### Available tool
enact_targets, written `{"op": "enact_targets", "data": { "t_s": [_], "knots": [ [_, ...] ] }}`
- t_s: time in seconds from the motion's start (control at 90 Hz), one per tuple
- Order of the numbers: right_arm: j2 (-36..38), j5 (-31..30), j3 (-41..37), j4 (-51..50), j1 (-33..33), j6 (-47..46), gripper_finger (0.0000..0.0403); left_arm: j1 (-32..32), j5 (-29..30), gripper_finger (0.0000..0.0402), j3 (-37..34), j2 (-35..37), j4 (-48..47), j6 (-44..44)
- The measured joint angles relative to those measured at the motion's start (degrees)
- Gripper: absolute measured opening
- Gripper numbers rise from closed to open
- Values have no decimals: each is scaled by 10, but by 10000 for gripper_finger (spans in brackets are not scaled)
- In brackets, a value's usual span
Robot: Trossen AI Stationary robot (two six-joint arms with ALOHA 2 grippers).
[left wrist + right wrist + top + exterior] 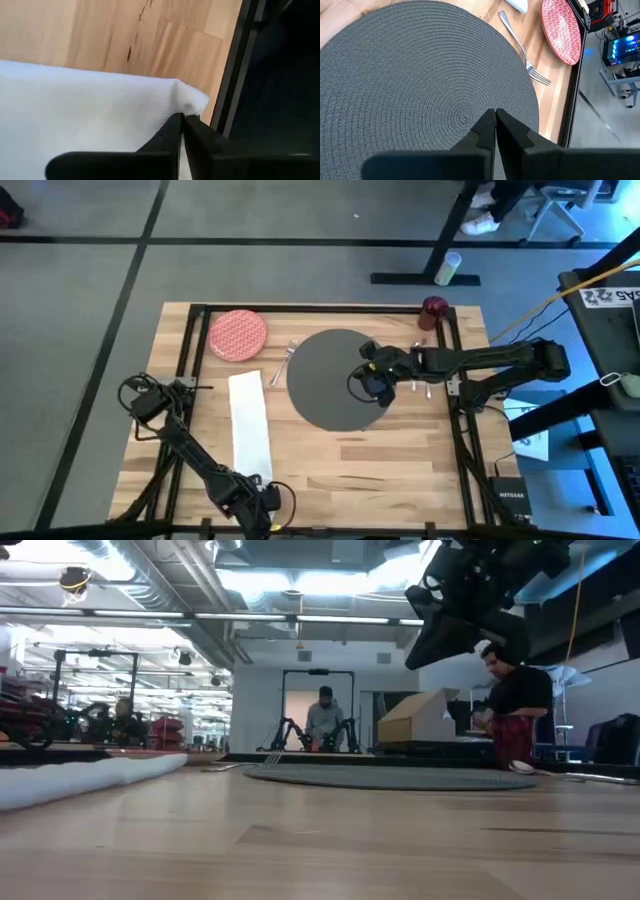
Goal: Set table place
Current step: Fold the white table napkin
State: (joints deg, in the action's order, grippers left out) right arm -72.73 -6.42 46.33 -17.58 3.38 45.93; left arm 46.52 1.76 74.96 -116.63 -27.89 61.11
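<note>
counter (pixel 330 465): wooden top, black frame on its edges.
mat (pixel 335 378): dark grey, round, mid-counter.
napkin (pixel 250 426): white strip left of mat, long axis near-to-far.
plate (pixel 237 335): red, far-left corner, apart from mat; likely goes onto mat next.
fork (pixel 282 360): between plate and mat, beside mat's edge.
cup (pixel 434 307): dark red, far-right corner.
right gripper (pixel 367 381): above mat's right half, fingers together, holding nothing; plate lies across mat from it.
left gripper (pixel 262 502): at napkin's near end, fingers closed at its corner; a pinch on the cloth isn't certain.
</note>
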Motion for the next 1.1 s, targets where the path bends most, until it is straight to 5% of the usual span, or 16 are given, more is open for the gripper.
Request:
{"op": "enact_targets", "data": {
  "t_s": [0.522, 0.833, 1.1],
  "knots": [
    [0, 0, 0, 2, 0, 0, 0, -7, -25, 0, 131, 118, -182, -52],
    [0, 0, 0, 4, 0, -3, 0, -14, -36, 0, 216, 123, -193, -90],
    [0, 0, 0, 8, 0, -4, 0, -66, -56, 0, 219, 123, -345, -203]
  ]
}}
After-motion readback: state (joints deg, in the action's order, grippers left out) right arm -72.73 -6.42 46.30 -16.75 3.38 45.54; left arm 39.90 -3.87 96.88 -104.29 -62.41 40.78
